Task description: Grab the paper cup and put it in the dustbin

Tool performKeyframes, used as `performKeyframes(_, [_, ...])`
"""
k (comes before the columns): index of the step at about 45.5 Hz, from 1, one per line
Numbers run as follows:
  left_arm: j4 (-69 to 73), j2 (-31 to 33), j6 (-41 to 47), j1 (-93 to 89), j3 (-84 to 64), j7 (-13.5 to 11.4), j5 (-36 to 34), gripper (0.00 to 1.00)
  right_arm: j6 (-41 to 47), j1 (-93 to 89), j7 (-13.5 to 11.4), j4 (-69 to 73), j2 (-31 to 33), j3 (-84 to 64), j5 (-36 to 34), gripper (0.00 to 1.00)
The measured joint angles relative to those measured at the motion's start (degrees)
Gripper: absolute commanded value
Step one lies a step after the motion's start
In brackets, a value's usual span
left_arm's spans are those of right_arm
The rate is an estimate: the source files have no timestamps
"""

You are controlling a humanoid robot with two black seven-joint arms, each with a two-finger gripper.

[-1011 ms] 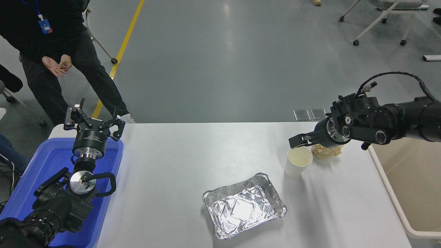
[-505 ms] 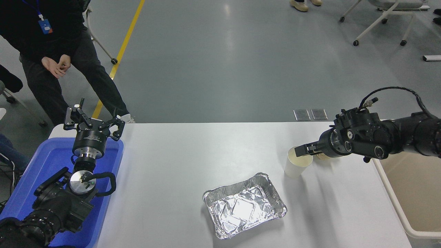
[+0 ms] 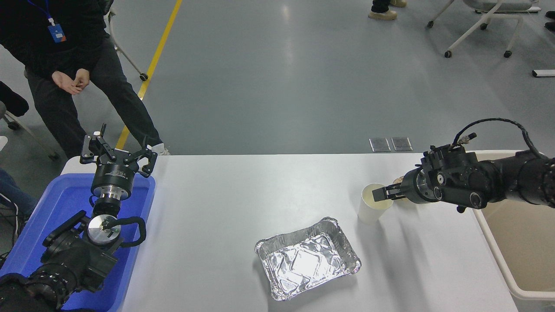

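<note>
My right end effector (image 3: 380, 194) reaches over the rim of the upright paper cup (image 3: 373, 208), grip unclear, so a crooked pinch could tip it before reaching the dustbin (image 3: 511, 242) just right.

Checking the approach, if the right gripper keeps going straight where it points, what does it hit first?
The paper cup: the right gripper points left, tips already at its rim, though depth is hard to judge.
</note>
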State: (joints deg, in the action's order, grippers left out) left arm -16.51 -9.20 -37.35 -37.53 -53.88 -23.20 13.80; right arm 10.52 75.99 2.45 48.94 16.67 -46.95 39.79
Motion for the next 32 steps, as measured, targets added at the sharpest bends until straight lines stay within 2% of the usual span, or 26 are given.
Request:
performKeyframes(2, [0.0, 0.0, 0.0, 0.0, 0.0, 0.0, 0.0, 0.99, -0.2, -0.3, 0.0, -0.1, 0.0, 0.0, 0.1, 0.78])
performKeyframes(5, [0.0, 0.0, 0.0, 0.0, 0.0, 0.0, 0.0, 0.99, -0.6, -0.6, 0.0, -0.2, -0.1, 0.0, 0.2, 0.63])
performKeyframes(14, [0.0, 0.0, 0.0, 0.0, 0.0, 0.0, 0.0, 0.99, -1.3, -1.3, -0.1, -0.5, -0.5, 0.1, 0.7, 0.34])
performKeyframes(17, [0.0, 0.0, 0.0, 0.0, 0.0, 0.0, 0.0, 0.99, -1.4, -1.3, -0.1, -0.6, -0.6, 0.1, 0.8, 0.19])
performKeyframes(20, [0.0, 0.0, 0.0, 0.0, 0.0, 0.0, 0.0, 0.99, -1.5, -1.4, -0.1, -0.6, -0.6, 0.1, 0.9, 0.09])
performKeyframes(24, [0.0, 0.0, 0.0, 0.0, 0.0, 0.0, 0.0, 0.99, -1.6, -1.4, -0.1, -0.6, -0.7, 0.1, 1.0, 0.02])
performKeyframes(32, [0.0, 0.0, 0.0, 0.0, 0.0, 0.0, 0.0, 0.99, -1.7, -1.0, 0.0, -0.4, -0.7, 0.2, 1.1, 0.00])
